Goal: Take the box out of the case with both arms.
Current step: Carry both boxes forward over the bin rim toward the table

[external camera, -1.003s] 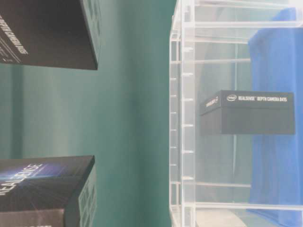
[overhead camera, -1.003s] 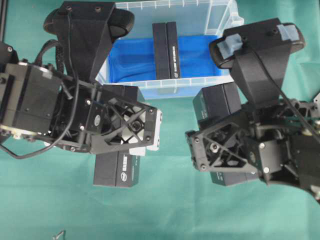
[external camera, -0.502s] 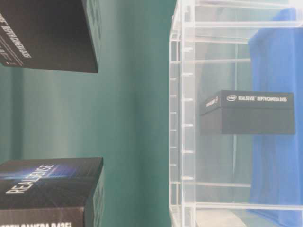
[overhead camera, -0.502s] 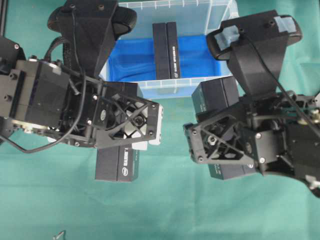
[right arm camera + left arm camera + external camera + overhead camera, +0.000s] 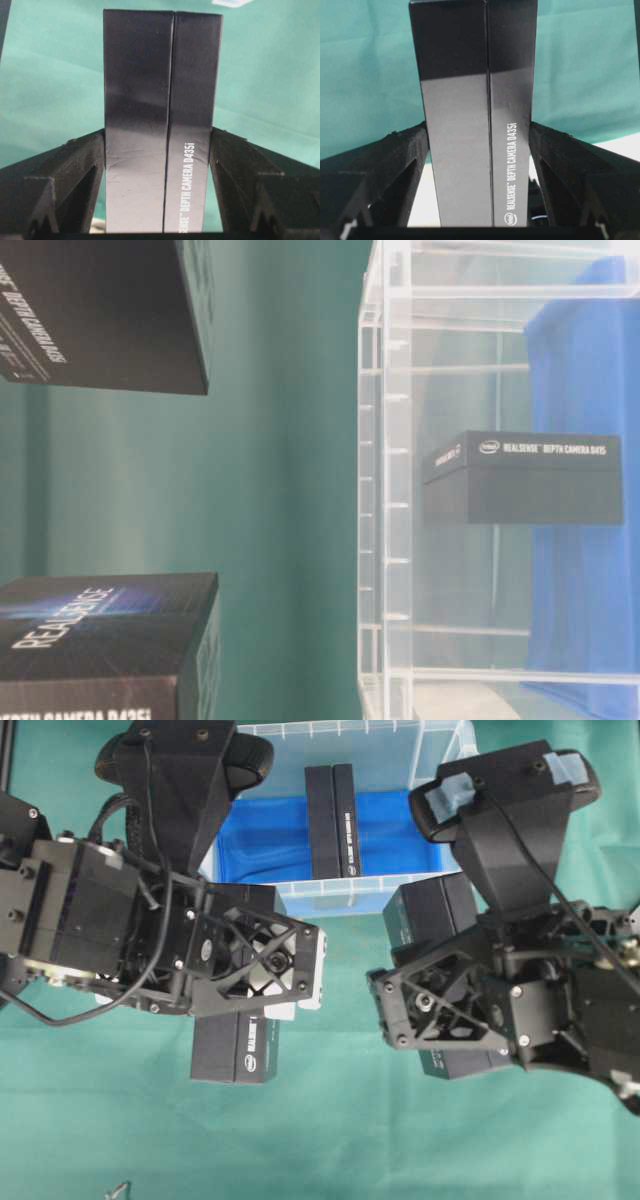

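Both end effectors [image 5: 480, 175] [image 5: 160, 175] grip RealSense boxes [image 5: 232, 1050] [image 5: 432, 925]; arms now halted; third box [image 5: 331, 820] remains in case [image 5: 440, 750].

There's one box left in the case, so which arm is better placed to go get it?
Neither is free: the left gripper and right gripper each clamp a black box. Once emptied, the left seems slightly better placed, sitting nearer the case and the remaining box.
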Robot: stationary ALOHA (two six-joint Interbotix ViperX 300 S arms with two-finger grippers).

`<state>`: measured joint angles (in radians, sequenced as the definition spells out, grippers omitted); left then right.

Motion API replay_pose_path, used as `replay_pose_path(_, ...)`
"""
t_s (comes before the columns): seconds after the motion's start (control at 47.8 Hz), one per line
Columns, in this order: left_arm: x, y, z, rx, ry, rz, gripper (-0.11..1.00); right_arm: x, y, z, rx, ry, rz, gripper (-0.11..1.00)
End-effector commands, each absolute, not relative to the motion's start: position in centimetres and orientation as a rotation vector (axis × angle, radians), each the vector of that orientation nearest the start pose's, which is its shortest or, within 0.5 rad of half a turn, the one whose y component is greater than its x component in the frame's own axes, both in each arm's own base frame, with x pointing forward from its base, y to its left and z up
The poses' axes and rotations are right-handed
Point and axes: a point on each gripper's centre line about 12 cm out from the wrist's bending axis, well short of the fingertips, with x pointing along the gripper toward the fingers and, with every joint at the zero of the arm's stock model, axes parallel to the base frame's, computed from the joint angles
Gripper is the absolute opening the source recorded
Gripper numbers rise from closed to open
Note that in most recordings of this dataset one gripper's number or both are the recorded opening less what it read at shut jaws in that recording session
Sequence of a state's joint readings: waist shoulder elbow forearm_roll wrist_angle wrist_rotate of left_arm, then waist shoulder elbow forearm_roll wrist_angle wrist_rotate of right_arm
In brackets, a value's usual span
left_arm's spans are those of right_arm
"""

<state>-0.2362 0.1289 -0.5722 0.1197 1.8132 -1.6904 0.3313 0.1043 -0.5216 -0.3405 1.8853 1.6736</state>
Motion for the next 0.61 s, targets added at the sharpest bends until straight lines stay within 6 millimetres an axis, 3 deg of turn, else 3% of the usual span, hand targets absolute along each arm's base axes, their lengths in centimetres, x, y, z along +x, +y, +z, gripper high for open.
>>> replay_pose_path(0.0, 37.6, -7.5, 44.6, -1.227, 0.992, 0.999, 0.63, 36.1, 8.4, 44.4, 1.028, 0.896, -1.107, 0.65)
replay_pose_path(0.314, 37.7, -8.3, 43.4, -1.203, 1.021, 1.023, 0.63, 36.3, 8.4, 43.2, 0.985, 0.922, -1.114, 0.65)
replay_pose_path(0.418, 37.7, -8.8, 42.3, -1.196, 1.033, 1.045, 0.63, 36.6, 8.6, 41.7, 0.961, 0.940, -1.121, 0.65)
replay_pose_path(0.585, 38.1, -10.1, 39.0, -1.197, 1.035, 1.055, 0.63, 37.3, 9.2, 38.2, 0.951, 0.958, -1.137, 0.65)
